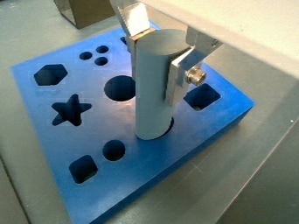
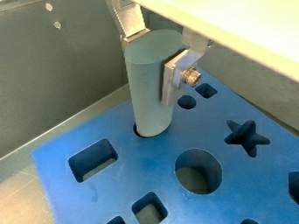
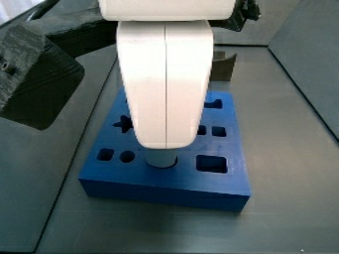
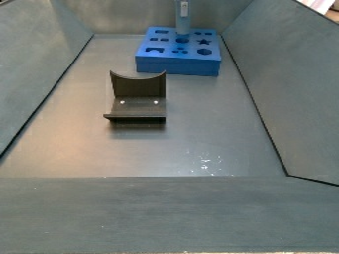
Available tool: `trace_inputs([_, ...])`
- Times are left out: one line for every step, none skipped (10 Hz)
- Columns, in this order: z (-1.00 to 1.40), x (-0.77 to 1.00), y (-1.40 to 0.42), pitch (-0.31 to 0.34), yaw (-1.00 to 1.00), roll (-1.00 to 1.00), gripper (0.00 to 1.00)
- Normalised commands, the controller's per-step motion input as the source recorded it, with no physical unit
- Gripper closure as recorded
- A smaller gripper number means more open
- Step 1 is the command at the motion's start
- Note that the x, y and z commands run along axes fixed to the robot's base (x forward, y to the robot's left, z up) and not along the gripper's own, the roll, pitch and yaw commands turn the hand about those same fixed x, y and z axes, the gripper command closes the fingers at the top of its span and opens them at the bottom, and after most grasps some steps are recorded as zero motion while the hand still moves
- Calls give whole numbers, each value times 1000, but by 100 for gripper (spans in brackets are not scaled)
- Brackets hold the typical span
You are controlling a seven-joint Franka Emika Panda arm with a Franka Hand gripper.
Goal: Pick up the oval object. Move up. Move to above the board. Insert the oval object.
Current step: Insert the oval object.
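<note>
The oval object (image 1: 155, 96), a slim pale blue-grey peg, stands upright with its lower end in a hole of the blue board (image 1: 176, 156). My gripper (image 1: 162, 52) is shut on its upper part, one silver finger on each side, as both wrist views show: the gripper (image 2: 156, 54), the peg (image 2: 152, 96), the board (image 2: 122, 181). In a side view the white hand hides most of the peg, and only its foot (image 3: 162, 159) shows in the board (image 3: 172, 190). From far off, the peg (image 4: 184, 14) rises from the board (image 4: 166, 65).
The dark fixture (image 4: 137, 96) stands on the grey floor well away from the board, also seen behind it (image 3: 225, 64). Sloping grey walls (image 4: 47, 89) close in the floor. The board has star, round, square and hexagon holes around the peg.
</note>
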Motion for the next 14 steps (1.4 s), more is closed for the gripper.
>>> trace_inputs([-906, 0, -11, -84, 0, 197, 100])
trace_inputs([-926, 0, -57, -76, 0, 193, 100])
trace_inputs([-1000, 163, -191, -51, 0, 144, 100])
trace_inputs([-957, 426, -431, -21, 0, 151, 100])
trace_inputs([-869, 731, -83, 0, -26, 0, 100])
trace_inputs([-666, 626, 0, 0, -66, -103, 100])
trace_inputs([-191, 180, 57, 0, 0, -76, 100])
trace_inputs([-17, 0, 9, 0, 0, 6, 100])
trace_inputs([-711, -177, 9, -90, 0, 311, 100])
trace_inputs([-806, -140, 0, -101, 0, 267, 100])
trace_inputs([-834, -157, 0, -96, 0, 257, 100])
trace_inputs([-880, -166, 0, -93, 0, 236, 100])
trace_inputs([-934, -131, 0, -81, 0, 213, 100])
trace_inputs([-977, -34, -49, -64, 0, 196, 100])
